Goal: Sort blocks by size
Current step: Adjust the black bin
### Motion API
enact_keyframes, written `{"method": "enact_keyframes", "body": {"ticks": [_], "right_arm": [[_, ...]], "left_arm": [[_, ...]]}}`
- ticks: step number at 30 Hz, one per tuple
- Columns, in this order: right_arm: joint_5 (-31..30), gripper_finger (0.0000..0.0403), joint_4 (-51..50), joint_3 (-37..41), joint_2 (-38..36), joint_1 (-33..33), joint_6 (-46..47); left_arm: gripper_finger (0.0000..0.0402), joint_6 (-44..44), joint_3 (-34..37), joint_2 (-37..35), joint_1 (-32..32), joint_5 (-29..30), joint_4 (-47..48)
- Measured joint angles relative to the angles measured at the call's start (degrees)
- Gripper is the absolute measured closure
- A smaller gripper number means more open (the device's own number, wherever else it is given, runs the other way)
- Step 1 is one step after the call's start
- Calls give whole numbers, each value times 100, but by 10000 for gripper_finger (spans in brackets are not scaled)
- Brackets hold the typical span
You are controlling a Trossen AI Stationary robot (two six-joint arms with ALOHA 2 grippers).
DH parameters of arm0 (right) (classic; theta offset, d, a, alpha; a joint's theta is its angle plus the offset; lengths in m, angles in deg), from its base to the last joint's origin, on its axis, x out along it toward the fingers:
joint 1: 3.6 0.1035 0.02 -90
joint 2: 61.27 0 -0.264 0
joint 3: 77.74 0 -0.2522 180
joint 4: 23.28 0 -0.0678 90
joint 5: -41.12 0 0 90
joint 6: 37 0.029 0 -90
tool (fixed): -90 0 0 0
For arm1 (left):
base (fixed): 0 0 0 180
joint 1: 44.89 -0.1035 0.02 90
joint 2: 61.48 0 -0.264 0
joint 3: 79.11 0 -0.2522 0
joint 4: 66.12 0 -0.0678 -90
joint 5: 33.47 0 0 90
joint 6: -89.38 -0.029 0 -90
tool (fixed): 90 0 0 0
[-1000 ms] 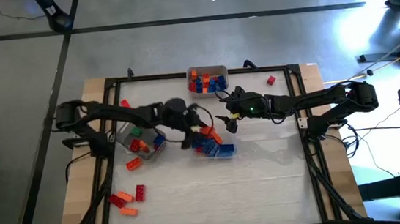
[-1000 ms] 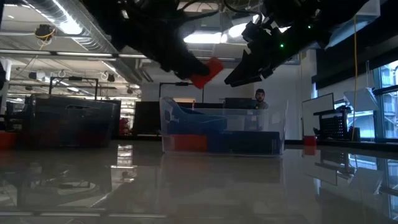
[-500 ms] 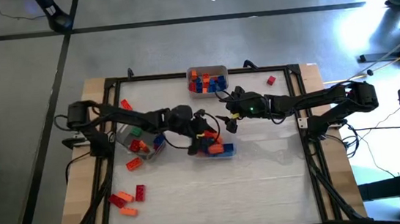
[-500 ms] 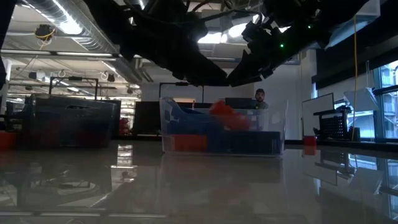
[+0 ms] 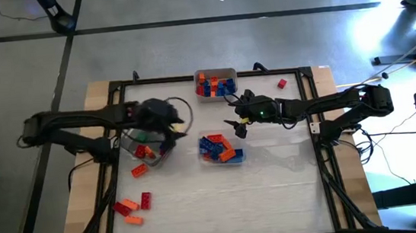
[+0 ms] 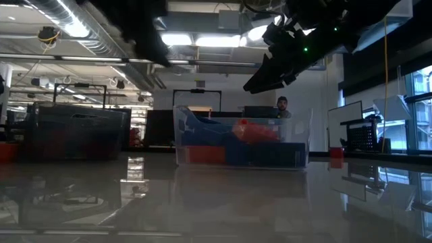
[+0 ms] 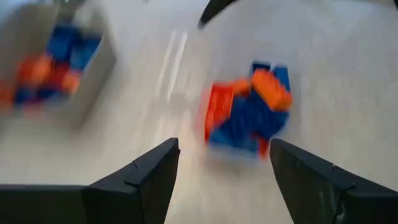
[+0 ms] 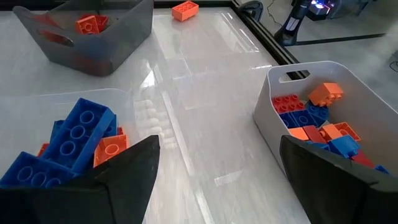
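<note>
A grey concrete floor (image 5: 185, 42) surrounds the glossy white table (image 5: 276, 186), while beyond it bright ceiling lights (image 6: 196, 40), exposed ducts (image 6: 81, 27), a window (image 6: 422, 101) and a distant person (image 6: 282, 106) fill the room.

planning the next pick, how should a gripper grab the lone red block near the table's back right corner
From straight above, closing across the red block's two side faces. It sits alone on the bare table, nothing close beside it, so both sides look open; its studs and exact orientation are too small to tell.

Motion-blurred blocks (image 7: 249, 112), left wrist view
</note>
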Motion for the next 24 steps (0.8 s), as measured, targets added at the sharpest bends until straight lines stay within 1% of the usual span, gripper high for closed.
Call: {"method": "enact_keyframes", "body": {"ticks": [2, 5, 8, 12, 16, 24], "right_arm": [[0, 72, 1, 0, 0, 0, 0], [0, 72, 1, 0, 0, 0, 0], [0, 72, 9, 0, 0, 0, 0], [0, 72, 16, 0, 0, 0, 0], [0, 72, 15, 0, 0, 1, 0], [0, 72, 15, 0, 0, 0, 0]], "left_arm": [[160, 641, -4, -336, -4, 92, 684], [160, 1578, 123, -654, 36, 362, 1620], [160, 2375, 360, -747, 145, 530, 2387], [160, 3207, 738, -710, 273, 481, 2932], [160, 3549, 926, -643, 369, 146, 3349], [160, 3671, 1213, -636, 518, -187, 3169]]}}
